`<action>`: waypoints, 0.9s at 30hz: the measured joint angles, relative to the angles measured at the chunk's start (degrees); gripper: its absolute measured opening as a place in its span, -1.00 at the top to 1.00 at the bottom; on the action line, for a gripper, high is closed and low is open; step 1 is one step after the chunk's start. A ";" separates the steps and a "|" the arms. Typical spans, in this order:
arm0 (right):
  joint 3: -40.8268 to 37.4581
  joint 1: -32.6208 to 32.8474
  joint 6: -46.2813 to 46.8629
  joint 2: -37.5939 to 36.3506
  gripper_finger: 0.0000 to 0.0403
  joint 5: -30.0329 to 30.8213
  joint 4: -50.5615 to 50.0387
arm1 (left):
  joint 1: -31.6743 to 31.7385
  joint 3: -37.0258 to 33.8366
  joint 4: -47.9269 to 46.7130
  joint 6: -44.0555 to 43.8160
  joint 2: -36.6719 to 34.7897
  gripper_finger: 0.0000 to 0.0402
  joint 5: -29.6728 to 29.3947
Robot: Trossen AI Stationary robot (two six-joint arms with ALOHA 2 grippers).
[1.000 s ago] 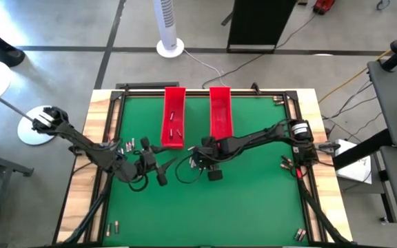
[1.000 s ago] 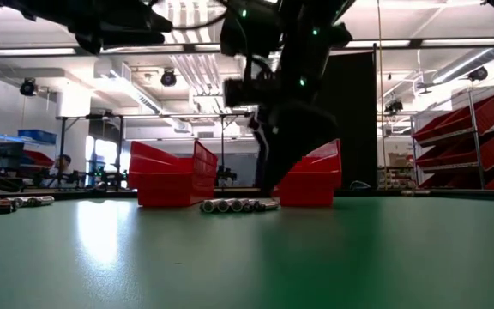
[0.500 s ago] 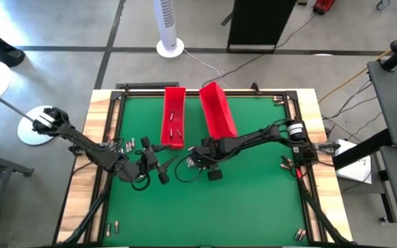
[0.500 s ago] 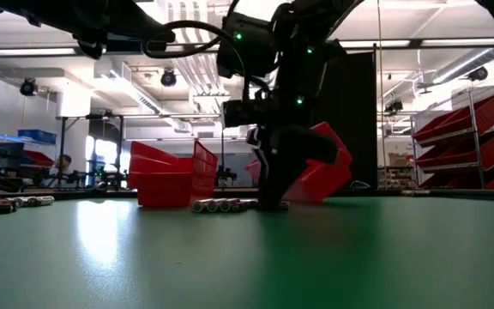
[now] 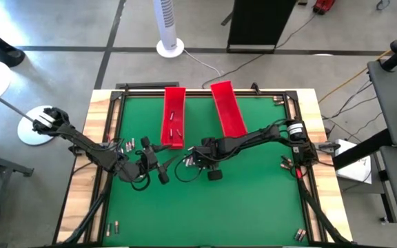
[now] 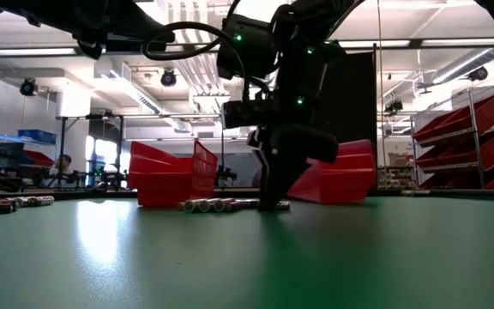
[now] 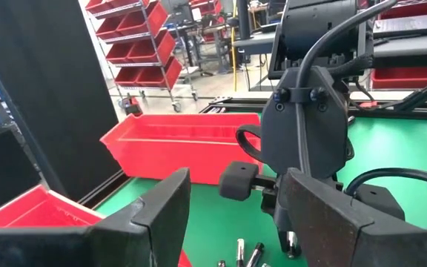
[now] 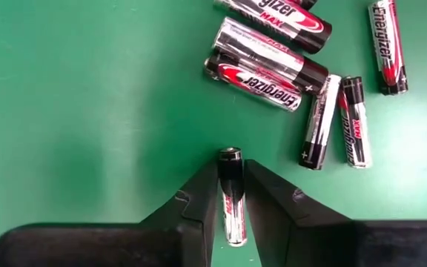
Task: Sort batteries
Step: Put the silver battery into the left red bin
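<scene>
Several batteries lie loose on the green mat, just ahead of my right gripper, which is down at the mat near the table's middle. It is shut on one small battery. To its left my left gripper hovers open with nothing between its fingers, facing the right gripper. Two long red trays stand at the far side: the left tray holds a few batteries, and the right tray lies slanted. My right gripper pinches the small battery's two long sides between its two fingers. The fingers point down at the mat from above and lie along the battery, whose dark end sticks out past the fingertips. Whether it rests on the mat does not show.
More batteries lie near the left edge, the right edge and both near corners. A black frame rims the mat. Free mat lies along the near side.
The right red tray has tipped up on one side, then dropped flat again. It now lies slanted, its near end farther toward the table's right edge. My right gripper has gone down a little to the mat beside the batteries.
</scene>
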 joint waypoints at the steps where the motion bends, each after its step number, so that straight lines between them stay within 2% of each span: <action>1: 0.00 -0.01 0.25 0.00 0.71 0.00 0.02 | 0.00 0.00 0.00 0.00 0.00 0.01 0.00; 9: 1.16 0.00 1.41 -0.02 0.93 0.36 -0.85 | -0.07 0.00 -1.08 0.70 -0.11 0.01 -0.07; 13: 6.63 0.00 0.38 -1.31 0.93 0.95 -5.20 | -0.22 0.00 -3.64 0.04 -0.65 0.01 -0.09; 17: 12.24 -0.17 -3.23 -4.02 0.94 3.73 -4.27 | -0.79 0.02 -3.78 -0.15 -2.43 0.01 -0.07; 21: 16.27 -1.48 -7.27 -4.24 0.94 4.12 2.26 | -2.76 1.17 -3.66 2.17 -5.10 0.01 -0.14; 23: 16.55 -2.52 -9.04 -4.30 0.94 4.17 8.64 | -4.05 1.78 -3.53 3.63 -6.23 0.01 -0.82; 27: 16.05 -4.81 -9.53 -3.52 0.94 4.24 19.22 | -7.34 1.99 -3.73 4.94 -8.02 0.01 -7.42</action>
